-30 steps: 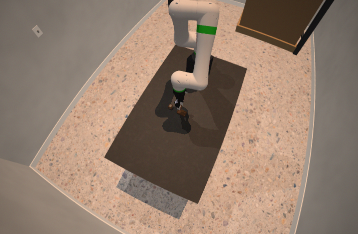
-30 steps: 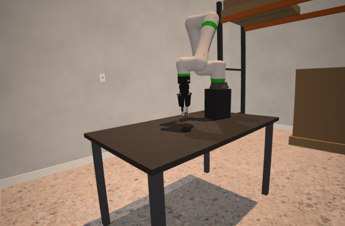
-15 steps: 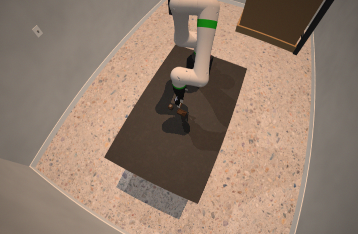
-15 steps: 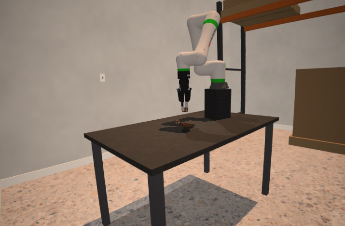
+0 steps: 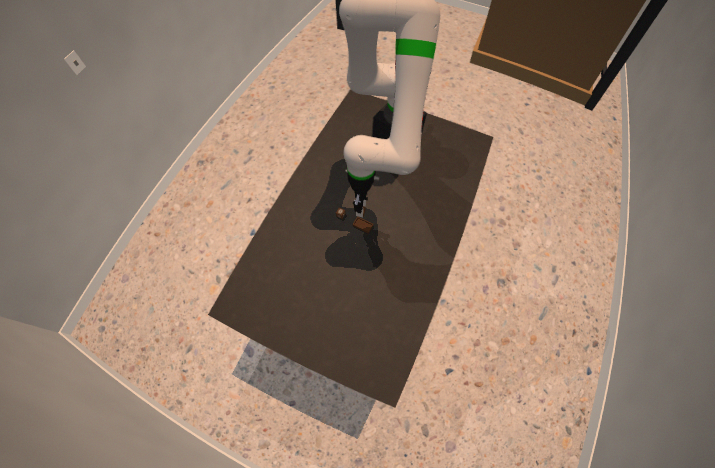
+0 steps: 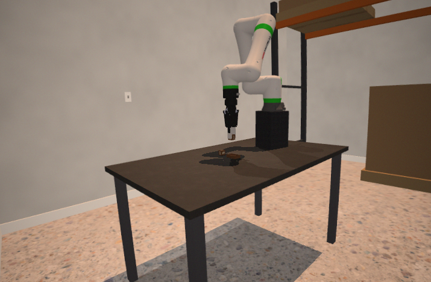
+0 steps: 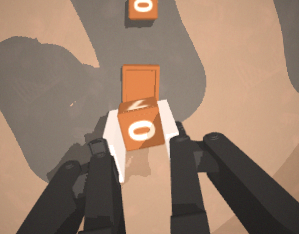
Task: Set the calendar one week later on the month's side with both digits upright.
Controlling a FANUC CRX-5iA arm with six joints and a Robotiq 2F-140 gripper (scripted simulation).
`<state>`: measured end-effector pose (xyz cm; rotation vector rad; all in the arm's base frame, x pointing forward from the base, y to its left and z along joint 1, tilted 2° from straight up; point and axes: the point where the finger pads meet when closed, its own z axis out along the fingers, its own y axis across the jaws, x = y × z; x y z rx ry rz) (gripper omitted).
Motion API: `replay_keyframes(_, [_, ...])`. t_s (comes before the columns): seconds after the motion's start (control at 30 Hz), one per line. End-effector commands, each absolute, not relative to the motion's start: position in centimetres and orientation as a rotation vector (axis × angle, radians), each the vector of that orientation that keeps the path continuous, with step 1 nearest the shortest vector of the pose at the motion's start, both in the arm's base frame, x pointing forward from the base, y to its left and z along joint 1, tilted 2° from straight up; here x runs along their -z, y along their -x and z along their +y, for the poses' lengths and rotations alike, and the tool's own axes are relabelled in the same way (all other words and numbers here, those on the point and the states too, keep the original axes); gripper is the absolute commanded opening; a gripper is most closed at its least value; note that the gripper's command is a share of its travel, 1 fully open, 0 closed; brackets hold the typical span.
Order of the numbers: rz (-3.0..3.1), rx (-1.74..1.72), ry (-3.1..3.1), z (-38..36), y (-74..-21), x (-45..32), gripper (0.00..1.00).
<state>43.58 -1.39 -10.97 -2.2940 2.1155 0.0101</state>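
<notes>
My gripper (image 7: 141, 120) (image 5: 359, 210) (image 6: 231, 135) is shut on an orange number cube (image 7: 140, 128) and holds it high above the table. The cube's face toward the wrist camera shows a 0. Straight below it the orange tray (image 7: 140, 83) (image 5: 362, 224) (image 6: 232, 155) lies flat on the table with no cube in it. The second orange cube (image 7: 143, 7) (image 5: 341, 213) (image 6: 221, 152) rests on the table beyond the tray, a 0 on top. The tray's month side cannot be read.
The dark table (image 5: 313, 309) (image 6: 175, 179) carries the arm's black pedestal (image 6: 271, 129) at its far end. A shelf rack (image 6: 302, 82) and a large brown box (image 6: 403, 132) stand behind and to the right of the table.
</notes>
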Motion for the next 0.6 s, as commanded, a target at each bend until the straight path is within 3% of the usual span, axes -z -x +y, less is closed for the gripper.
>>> replay_keyframes(0.0, [1.967,-0.019,2.415,-1.0,-43.7,11.0,0.17])
replay_keyframes(0.57, [1.159,-0.006,2.888,1.4,-44.3,11.1,0.17])
